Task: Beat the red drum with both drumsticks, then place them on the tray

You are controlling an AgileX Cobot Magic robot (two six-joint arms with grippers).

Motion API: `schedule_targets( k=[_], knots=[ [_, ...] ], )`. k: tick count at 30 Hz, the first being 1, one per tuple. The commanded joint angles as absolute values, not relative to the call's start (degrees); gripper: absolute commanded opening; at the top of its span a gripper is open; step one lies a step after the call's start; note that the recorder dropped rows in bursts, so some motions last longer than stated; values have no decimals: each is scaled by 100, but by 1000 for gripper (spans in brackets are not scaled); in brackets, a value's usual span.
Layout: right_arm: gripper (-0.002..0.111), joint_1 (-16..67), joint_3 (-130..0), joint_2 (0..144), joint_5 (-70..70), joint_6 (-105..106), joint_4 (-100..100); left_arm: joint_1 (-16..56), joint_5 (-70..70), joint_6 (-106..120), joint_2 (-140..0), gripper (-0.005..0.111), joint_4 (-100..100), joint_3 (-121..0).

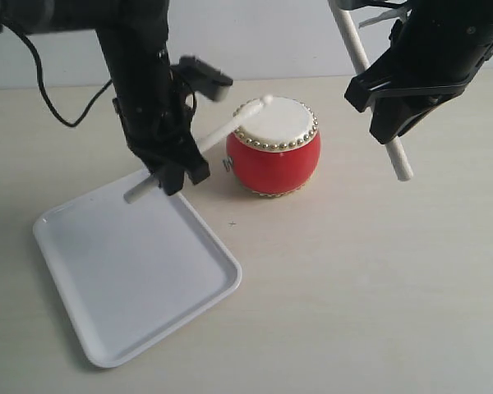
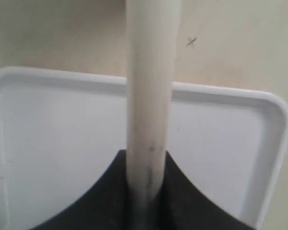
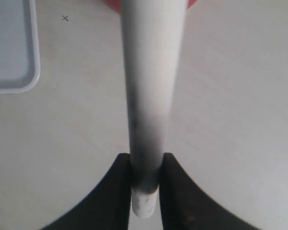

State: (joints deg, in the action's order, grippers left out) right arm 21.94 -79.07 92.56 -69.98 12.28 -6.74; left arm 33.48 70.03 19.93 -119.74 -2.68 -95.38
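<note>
The red drum (image 1: pixel 273 160) stands upright on the table, its cream head up; only a red sliver (image 3: pixel 192 3) of it shows in the right wrist view. My left gripper (image 1: pixel 177 172) (image 2: pixel 145 157) is shut on one drumstick (image 1: pixel 230 125) (image 2: pixel 149 91). That stick slants up to the right, and its rounded tip shows at the far rim of the drum head. To the right of the drum and above it, my right gripper (image 1: pixel 392 123) (image 3: pixel 145 159) is shut on the other drumstick (image 1: pixel 399 160) (image 3: pixel 151 81), held steeply with one end low. The white tray (image 1: pixel 131 271) (image 2: pixel 221 90) (image 3: pixel 9 48) lies at the front left.
The left arm and its black cable (image 1: pixel 49 90) hang over the tray's far corner. A small dark mark (image 1: pixel 232 222) is on the pale tabletop between the tray and the drum. A pale wall rises behind the table.
</note>
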Motion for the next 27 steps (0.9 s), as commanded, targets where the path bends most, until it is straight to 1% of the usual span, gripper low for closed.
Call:
schedule_targets(
  k=[1,6,12,14,21,24,27],
  knots=[
    [0,2194,-7925,9200,-6996,1214,-679,3344,6996,1881,-12314,0,-195,-9349],
    [0,2194,-7925,9200,-6996,1214,-756,3237,6996,1881,-11588,0,-62,-9349],
    [0,2194,-7925,9559,-6996,1385,-1675,2933,6996,1835,-10636,0,-105,-9349],
    [0,2194,-7925,9892,-6996,1385,-1707,2843,6996,1659,-10509,0,-130,-9349],
    [0,2194,-7872,11262,-6996,940,-1392,2869,6996,1533,-10399,0,-242,-9349],
    [0,2194,-7694,11382,-6996,883,-1176,2869,6996,1533,-10331,0,-240,-9349],
    [0,2194,-7694,11151,-6996,958,-1155,2858,6996,1634,-10310,0,-240,-9349]
  ],
)
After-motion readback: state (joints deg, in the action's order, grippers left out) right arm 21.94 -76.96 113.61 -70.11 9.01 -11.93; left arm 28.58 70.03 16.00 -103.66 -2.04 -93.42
